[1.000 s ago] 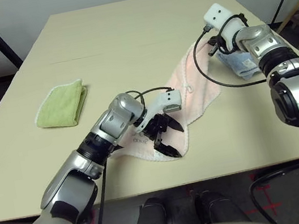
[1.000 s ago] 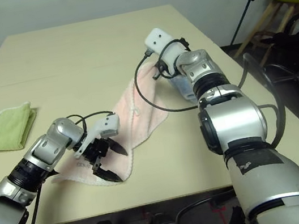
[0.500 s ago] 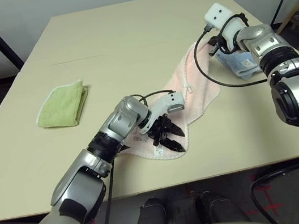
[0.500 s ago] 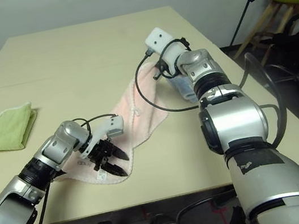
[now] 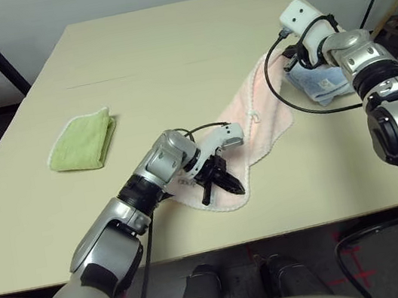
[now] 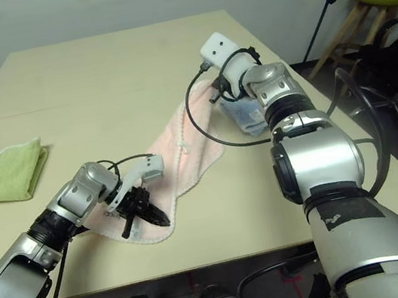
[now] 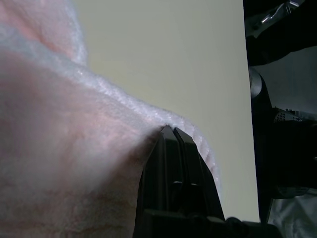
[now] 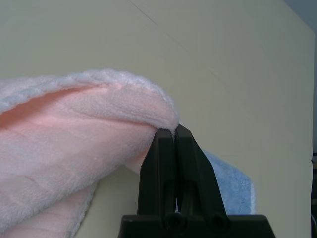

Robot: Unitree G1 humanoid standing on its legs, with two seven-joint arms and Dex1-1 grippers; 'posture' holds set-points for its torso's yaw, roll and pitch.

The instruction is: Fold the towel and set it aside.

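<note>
On my left a plush yellow-green folded cloth [image 5: 83, 140] lies on the smooth pale tabletop [image 5: 167, 47]. My left gripper [image 5: 216, 184] has its fingers pinched on the fluffy pink towel [image 5: 255, 120], draped diagonally mid-table; my right gripper [image 8: 167, 130] is clamped on its far corner, above a blue terry cloth [image 5: 318, 84].

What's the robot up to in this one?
It is working on folding the pink towel on the table. The left gripper has its jaws shut on the towel's near corner, and the right gripper has its jaws shut on the far corner, held above the table. The towel stretches between them, not yet folded. A green cloth and a blue cloth lie off to the sides.
</note>
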